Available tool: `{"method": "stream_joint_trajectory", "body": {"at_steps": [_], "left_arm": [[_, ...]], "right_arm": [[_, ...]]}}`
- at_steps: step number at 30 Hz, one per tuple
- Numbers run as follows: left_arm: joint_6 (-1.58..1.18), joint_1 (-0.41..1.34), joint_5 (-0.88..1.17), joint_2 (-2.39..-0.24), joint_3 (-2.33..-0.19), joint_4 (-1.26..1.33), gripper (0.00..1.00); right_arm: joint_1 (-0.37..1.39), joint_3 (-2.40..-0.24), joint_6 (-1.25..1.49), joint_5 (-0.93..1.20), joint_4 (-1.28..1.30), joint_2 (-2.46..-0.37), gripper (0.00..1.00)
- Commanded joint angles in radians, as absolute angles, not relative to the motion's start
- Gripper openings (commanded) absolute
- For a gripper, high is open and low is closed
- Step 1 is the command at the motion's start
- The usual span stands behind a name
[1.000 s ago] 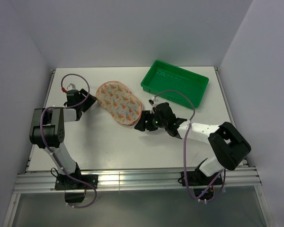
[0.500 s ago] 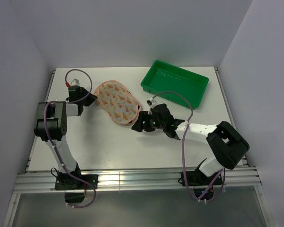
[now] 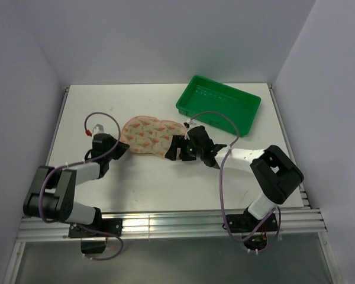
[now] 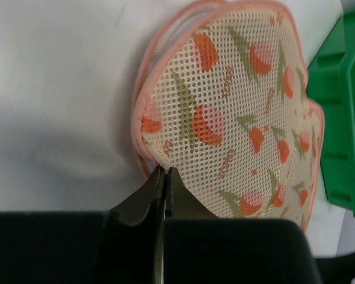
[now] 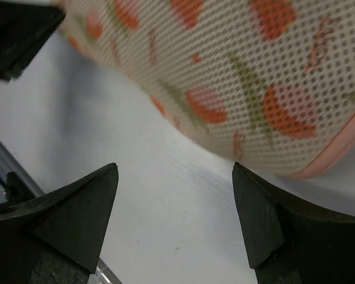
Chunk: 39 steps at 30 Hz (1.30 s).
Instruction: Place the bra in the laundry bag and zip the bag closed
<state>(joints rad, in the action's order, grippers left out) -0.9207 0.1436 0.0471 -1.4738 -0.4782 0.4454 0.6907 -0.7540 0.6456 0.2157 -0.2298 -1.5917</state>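
The laundry bag [image 3: 149, 134] is a peach-pink mesh pouch with orange-and-green marks, lying flat mid-table. My left gripper [image 3: 119, 148] is at its left end. In the left wrist view the jaws are pinched together on the near rim of the laundry bag [image 4: 236, 112], and the left gripper [image 4: 164, 170] holds a fold of mesh. My right gripper [image 3: 176, 149] sits at the bag's right end. Its fingers stand wide apart over bare table, with the right gripper [image 5: 173, 171] just short of the laundry bag [image 5: 225, 65]. The bra is hidden.
A green plastic tray [image 3: 246, 114] stands at the back right, close behind the right arm, and its edge [image 4: 343, 118] shows in the left wrist view. A dark shape [image 5: 18, 32] fills the right wrist view's top-left corner.
The left arm swung toward the near edge and its gripper shut on the bag's left rim. The bag turned and now lies more crosswise. The right gripper opened wider beside it.
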Motion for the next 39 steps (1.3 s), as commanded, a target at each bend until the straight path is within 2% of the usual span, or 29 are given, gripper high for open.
{"method": "stream_joint_trajectory", "body": {"at_steps": [1, 3, 4, 5, 6, 7, 10, 13, 17, 20, 23, 28, 33, 36, 39], "left_arm": [[-1.029, 0.231, -0.038, -1.343, -0.370, 0.376, 0.06], [-1.083, 0.280, -0.043, -1.237, -0.301, 0.354, 0.10], [-1.100, 0.305, -0.054, -1.198, -0.284, 0.316, 0.17], [-1.132, 0.351, -0.072, -1.127, -0.247, 0.304, 0.37], [-1.140, 0.366, -0.069, -1.096, -0.235, 0.298, 0.49], [-1.138, 0.383, -0.074, -1.033, -0.226, 0.269, 0.67], [-1.080, 0.383, -0.113, -0.960, -0.270, 0.168, 0.77], [-0.971, 0.383, -0.212, -0.927, -0.363, 0.032, 0.74], [-0.914, 0.379, -0.259, -0.940, -0.374, 0.003, 0.73], [-0.884, 0.324, -0.239, -0.977, -0.332, 0.066, 0.75], [-0.810, 0.227, -0.131, -1.032, -0.296, 0.233, 0.79], [-0.756, 0.184, -0.009, -1.139, -0.265, 0.512, 0.86], [-0.770, 0.186, 0.066, -1.216, -0.259, 0.641, 0.86], [-0.804, 0.186, 0.090, -1.264, -0.256, 0.678, 0.81], [-0.851, 0.186, 0.103, -1.278, -0.238, 0.709, 0.73]], "right_arm": [[0.629, -0.824, 0.588, 0.161, -0.163, -1.609, 0.85], [0.583, -0.868, 0.528, 0.153, -0.114, -1.617, 0.85], [0.568, -0.889, 0.500, 0.161, -0.091, -1.630, 0.85], [0.540, -0.950, 0.470, 0.160, -0.021, -1.641, 0.85], [0.528, -0.980, 0.430, 0.132, -0.005, -1.664, 0.85], [0.517, -1.026, 0.417, 0.129, 0.029, -1.672, 0.85], [0.497, -1.042, 0.406, 0.143, 0.066, -1.649, 0.86], [0.503, -1.008, 0.436, 0.161, 0.051, -1.576, 0.86], [0.557, -0.821, 0.556, 0.167, -0.095, -1.439, 0.85], [0.633, -0.694, 0.662, 0.187, -0.229, -1.367, 0.82], [0.725, -0.634, 0.738, 0.195, -0.330, -1.345, 0.81], [0.817, -0.611, 0.814, 0.195, -0.460, -1.403, 0.80], [0.854, -0.589, 0.946, 0.164, -0.626, -1.520, 0.80], [0.865, -0.580, 1.038, 0.153, -0.741, -1.598, 0.81], [0.880, -0.591, 1.092, 0.118, -0.798, -1.657, 0.81]]}}
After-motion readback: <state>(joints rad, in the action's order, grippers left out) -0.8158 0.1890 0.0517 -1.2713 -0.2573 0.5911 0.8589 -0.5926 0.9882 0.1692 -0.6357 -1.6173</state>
